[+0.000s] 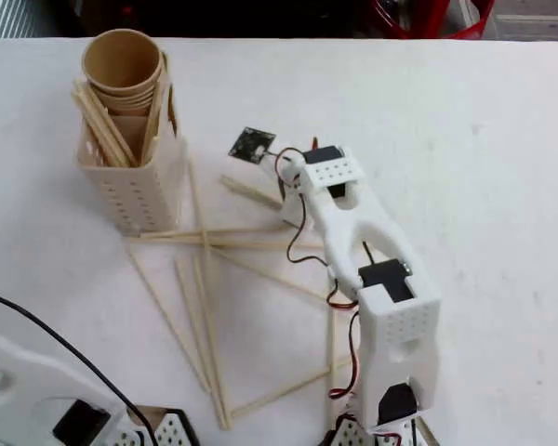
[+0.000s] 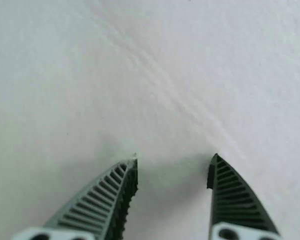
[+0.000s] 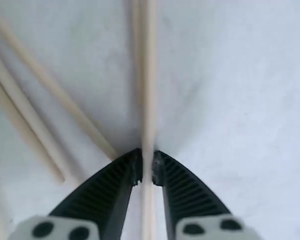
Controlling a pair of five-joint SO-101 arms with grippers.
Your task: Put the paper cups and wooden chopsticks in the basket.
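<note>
Wooden chopstick (image 3: 150,75) pinched on its shaft by the right gripper (image 3: 147,172), black ribbed jaws pressed together onto it. Keep that squeeze firm. Lift straight up until clear of the loose chopsticks (image 1: 207,307) crossing nearby. Then tip the stick upright and carry it toward the basket (image 1: 139,200) at 10 o'clock of the table, already holding stacked paper cups (image 1: 121,60) and several sticks. Aim for the gap beside the cups; let go only once well down inside. Over bare table (image 2: 140,75), left gripper (image 2: 172,170) spread wide, holding nothing. No legible print, brand or label anywhere.
</note>
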